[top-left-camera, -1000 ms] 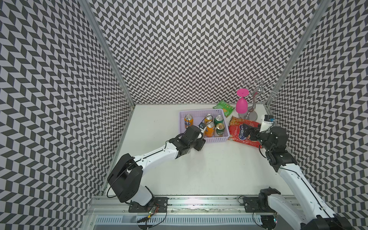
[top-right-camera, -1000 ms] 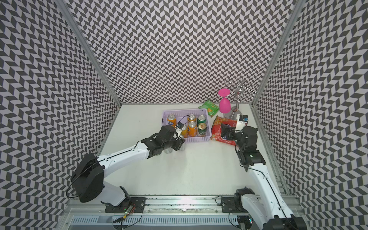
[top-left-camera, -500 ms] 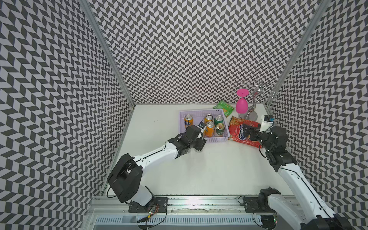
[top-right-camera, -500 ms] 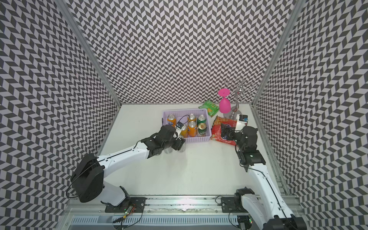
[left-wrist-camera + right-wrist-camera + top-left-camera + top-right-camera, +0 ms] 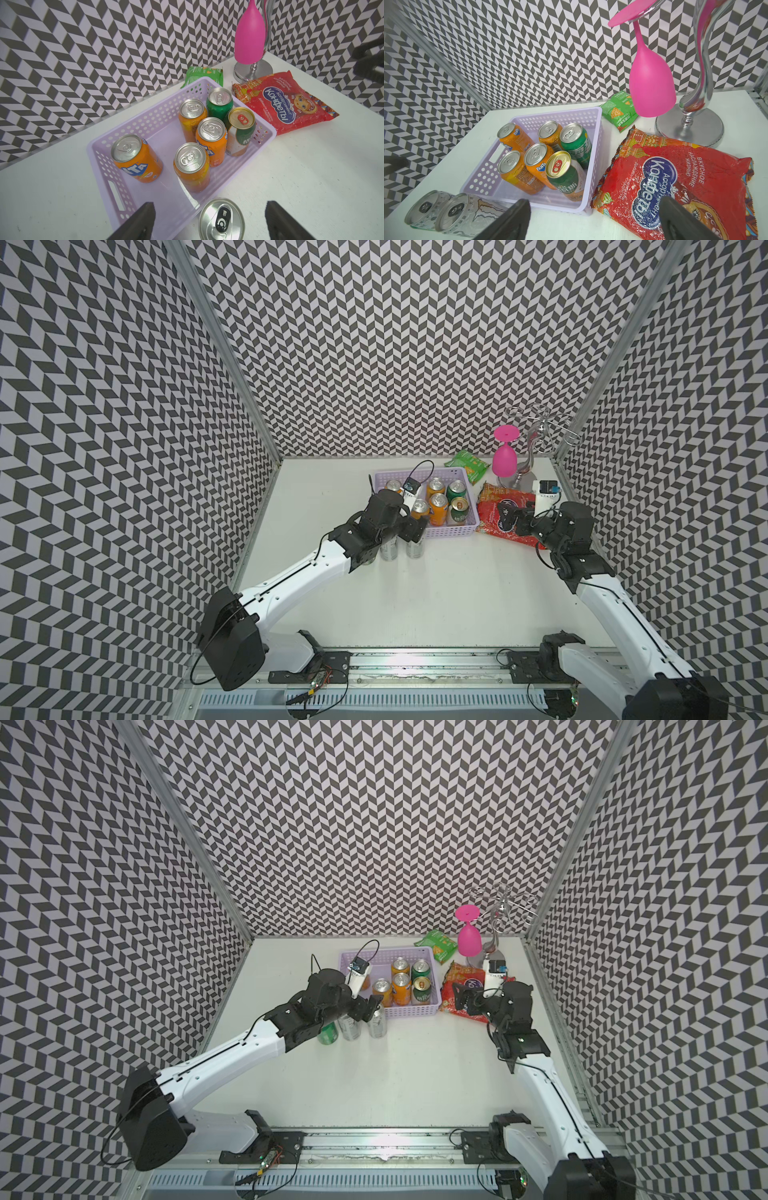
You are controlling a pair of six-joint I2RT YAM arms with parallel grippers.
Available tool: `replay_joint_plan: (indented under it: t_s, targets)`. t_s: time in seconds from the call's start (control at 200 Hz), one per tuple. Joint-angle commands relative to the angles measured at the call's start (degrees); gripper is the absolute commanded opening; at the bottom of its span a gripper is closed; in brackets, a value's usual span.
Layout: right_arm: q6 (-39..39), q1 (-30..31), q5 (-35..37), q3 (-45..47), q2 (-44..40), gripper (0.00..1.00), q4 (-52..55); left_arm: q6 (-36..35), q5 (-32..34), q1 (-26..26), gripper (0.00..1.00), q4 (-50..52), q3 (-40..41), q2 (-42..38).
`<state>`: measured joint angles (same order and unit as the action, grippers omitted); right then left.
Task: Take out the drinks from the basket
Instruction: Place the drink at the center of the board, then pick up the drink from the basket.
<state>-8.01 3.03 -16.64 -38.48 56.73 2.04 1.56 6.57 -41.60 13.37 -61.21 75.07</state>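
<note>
The lavender basket [image 5: 453, 531] [image 5: 411, 1011] [image 5: 108, 166] [image 5: 591, 166] holds several orange cans [image 5: 137, 160] and two green cans [image 5: 219, 104]. On the table in front of the basket stand two silver-grey cans [image 5: 350, 1027] [image 5: 377, 1025] [image 5: 423, 207] and a green can [image 5: 328, 1034]. My left gripper [image 5: 409, 531] [image 5: 372, 1006] [image 5: 209, 207] is open. Its fingers stand apart above the right-hand silver can [image 5: 221, 220] without touching it. My right gripper [image 5: 513, 518] [image 5: 463, 996] [image 5: 593, 224] hangs open and empty by the basket's right front corner, partly over the red bag.
A red candy bag [image 5: 505, 514] [image 5: 675, 182] lies against the basket's right side. A green snack bag [image 5: 467, 462] lies behind the basket. A pink glass [image 5: 504, 458] hangs upside down from a chrome stand [image 5: 536, 439] in the back right corner. Patterned walls close three sides.
My left gripper has gone from shut on the silver can to open, leaving the can standing in front of the basket. The right arm has moved slightly.
</note>
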Motion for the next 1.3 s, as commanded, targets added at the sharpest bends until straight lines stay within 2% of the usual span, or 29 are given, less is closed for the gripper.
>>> replay_joint_plan:
  t_s: [0.0, 0.135, 0.325, 0.661, 0.856, 1.117, 1.292]
  targets:
    - [0.44, 1.51, -1.43, -2.11, 1.71, 1.0, -3.18, 0.79, -0.5, 1.97, 0.89, -0.58, 0.54, -3.48]
    - [2.35, 6.48, 3.69, -4.13, 4.93, 1.0, -1.98, 3.26, -1.23, 4.84, 0.99, -4.41, 4.93, -8.2]
    - [5.04, 12.7, 9.23, -7.73, 11.37, 1.0, -0.44, 6.63, -2.54, 8.71, 0.99, -9.93, 12.52, -15.13]
    - [8.55, 18.04, 12.61, -16.88, 25.73, 1.0, 4.3, 12.75, 3.53, 11.06, 0.99, -15.2, 23.98, -26.47]
    - [9.84, 19.46, 13.2, -21.42, 33.29, 1.0, 6.73, 12.3, 5.35, 11.7, 0.99, -13.76, 25.31, -29.94]
    - [10.45, 20.21, 14.94, -24.41, 39.35, 1.0, 7.85, 12.02, 5.47, 11.89, 0.99, -14.13, 25.23, -29.63]
    - [11.01, 20.48, 15.23, -26.33, 42.27, 0.91, 8.27, 11.97, 5.47, 11.89, 0.99, -14.1, 25.26, -29.28]
